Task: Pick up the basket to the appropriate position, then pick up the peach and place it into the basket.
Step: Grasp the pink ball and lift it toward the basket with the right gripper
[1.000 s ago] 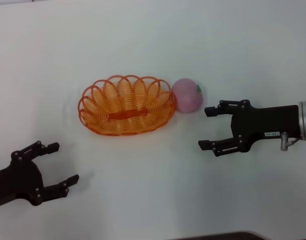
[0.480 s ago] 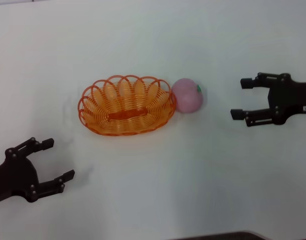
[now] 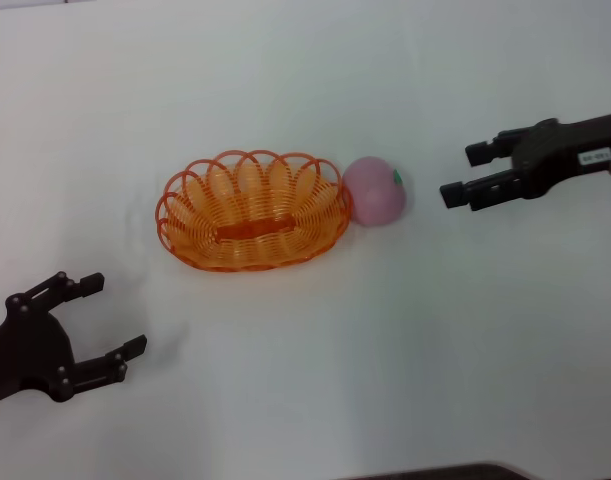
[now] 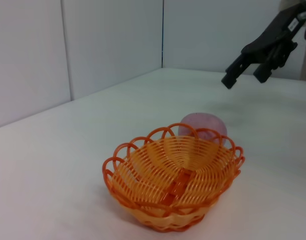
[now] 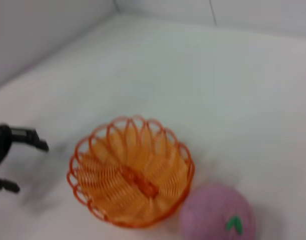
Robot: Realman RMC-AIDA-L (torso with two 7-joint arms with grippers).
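The orange wire basket (image 3: 252, 211) sits on the white table, empty. The pale pink peach (image 3: 374, 191) with a green leaf mark rests on the table touching the basket's right end. Both show in the left wrist view, basket (image 4: 175, 180) and peach (image 4: 203, 127), and in the right wrist view, basket (image 5: 130, 170) and peach (image 5: 218, 212). My right gripper (image 3: 465, 173) is open and empty, raised to the right of the peach; it also shows in the left wrist view (image 4: 245, 74). My left gripper (image 3: 113, 318) is open and empty at the front left, well short of the basket.
The white table (image 3: 315, 360) spreads around the basket and peach. Pale walls (image 4: 107, 45) stand behind the table in the left wrist view. A dark edge (image 3: 435, 472) shows at the table's front.
My right gripper has swung back to the right and farther from me, away from the peach, and tilted. My left gripper has drawn slightly back to the left. Basket and peach have not moved.
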